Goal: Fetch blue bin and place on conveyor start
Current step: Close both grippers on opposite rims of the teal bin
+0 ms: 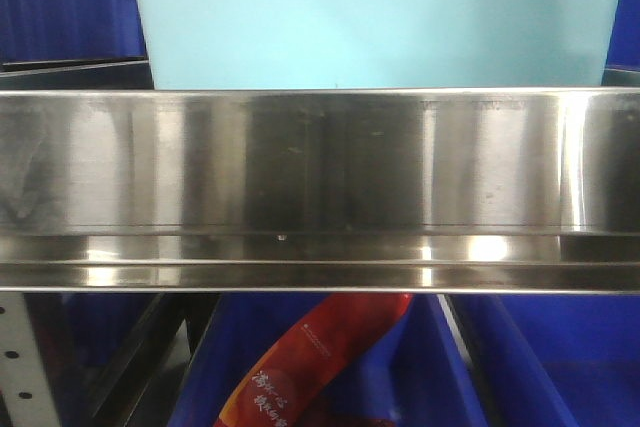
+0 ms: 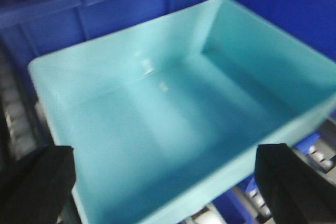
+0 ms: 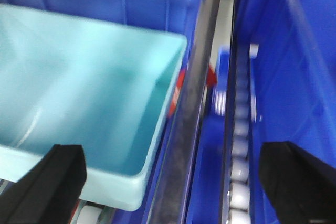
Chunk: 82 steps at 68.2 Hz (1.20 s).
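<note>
L gripper (image 2: 165, 184) angled down over blue bin (image 2: 173, 103), jaws spread wide, nothing held — R gripper (image 3: 173, 182) above bin's corner and steel rail (image 3: 191, 108), likewise spread, empty.

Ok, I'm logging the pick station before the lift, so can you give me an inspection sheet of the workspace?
Surface: roller tracks, with a steel shelf rail in front.
Job's things: blue bin empty, on the shelf; conveyor start not in view.
Clutter: red packet in a lower crate.
Grippers: left gripper open above the bin; right gripper open above its corner; both empty.
Cables: nothing seen.
Surroundings: dark blue crates beside the bin.
</note>
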{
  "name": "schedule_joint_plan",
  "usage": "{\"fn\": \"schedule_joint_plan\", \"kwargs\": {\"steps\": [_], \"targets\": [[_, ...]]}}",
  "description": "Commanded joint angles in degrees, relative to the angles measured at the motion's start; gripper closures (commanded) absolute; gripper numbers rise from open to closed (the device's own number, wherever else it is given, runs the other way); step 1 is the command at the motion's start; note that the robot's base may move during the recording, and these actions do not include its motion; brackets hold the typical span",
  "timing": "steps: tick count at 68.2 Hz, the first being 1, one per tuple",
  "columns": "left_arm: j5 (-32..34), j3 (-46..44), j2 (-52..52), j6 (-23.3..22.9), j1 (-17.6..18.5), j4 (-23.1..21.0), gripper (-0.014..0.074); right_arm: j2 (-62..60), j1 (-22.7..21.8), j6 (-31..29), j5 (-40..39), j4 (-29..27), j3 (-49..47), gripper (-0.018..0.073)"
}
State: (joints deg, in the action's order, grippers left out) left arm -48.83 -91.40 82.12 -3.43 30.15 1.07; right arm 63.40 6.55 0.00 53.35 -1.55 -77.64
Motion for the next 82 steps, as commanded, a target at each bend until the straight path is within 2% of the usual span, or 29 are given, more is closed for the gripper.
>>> {"fn": "schedule_joint_plan", "kwargs": {"steps": [1,6,16,33,67,75,82], "targets": [[-7.2,-7.1,5.6,-5.8,0.2,4.8,-0.0003,5.3,0.1,2.2,5.9,1.5,-6.8,-0.0009],[-12.1,-12.3,10.0,-8.4,-0.1,7.1,-0.0003,10.5,0.1,2.6,9.6,1.5,-11.6,-0.0009],[-19.3,-18.1,15.9,-9.7,-2.9,6.7,-0.0003,19.1,0.1,3.2,13.6,1.5,-19.0,-0.0009],[-17.7,-18.3,20.7,-10.3,-7.6,5.5,-0.0003,28.8,0.1,3.5,12.4,-0.3,-22.4,-0.0009],[-14.1,-18.4,26.8,-10.3,-7.7,4.3,-0.0003,39.4,0.1,3.5,8.7,-0.8,-22.4,-0.0009],[-13.6,-18.4,27.6,-10.4,-7.7,4.3,0.0,41.0,0.1,3.5,8.7,-0.8,-22.3,0.005],[-14.5,-18.4,28.2,-10.9,-7.7,4.0,0.0088,42.0,0.1,3.5,9.1,-1.7,-22.3,0.0202]]}}
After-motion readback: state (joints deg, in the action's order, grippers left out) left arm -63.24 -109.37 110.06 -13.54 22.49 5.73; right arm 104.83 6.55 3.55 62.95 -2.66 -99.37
